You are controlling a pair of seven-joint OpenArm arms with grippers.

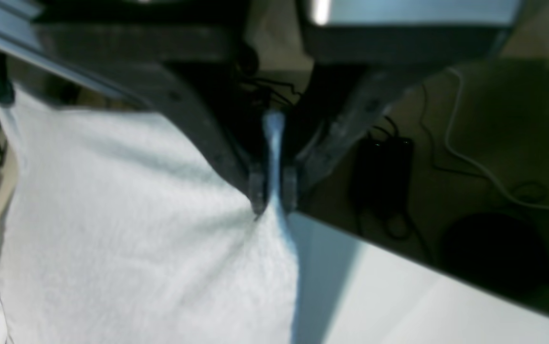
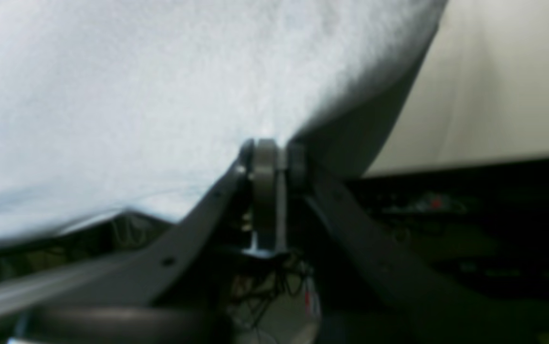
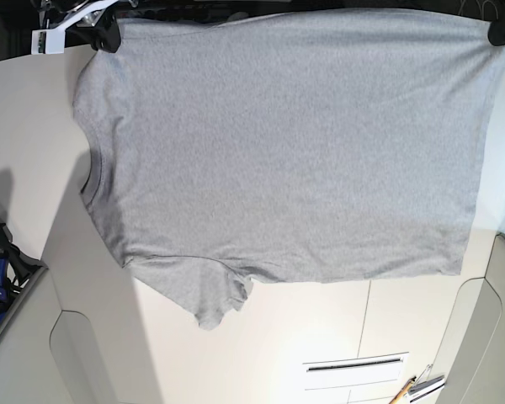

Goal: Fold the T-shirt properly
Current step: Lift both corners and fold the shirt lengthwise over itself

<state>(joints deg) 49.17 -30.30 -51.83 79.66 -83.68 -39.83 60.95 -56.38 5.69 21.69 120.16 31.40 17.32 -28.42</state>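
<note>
The T-shirt (image 3: pixel 286 151) hangs spread in front of the base camera, plain side showing, pinched at two points along its top edge: the right gripper (image 3: pixel 108 35) at about 11 o'clock near the shoulder, the left gripper (image 3: pixel 501 32) at about 1 o'clock by the hem corner. Both sets of jaws are clamped on cloth (the wrist views show fabric squeezed between the tips). Holding it taut and apart probably lets the shirt hang flat, free of bunching, over the white counter (image 3: pixel 261 353) before it is laid down for folding
</note>
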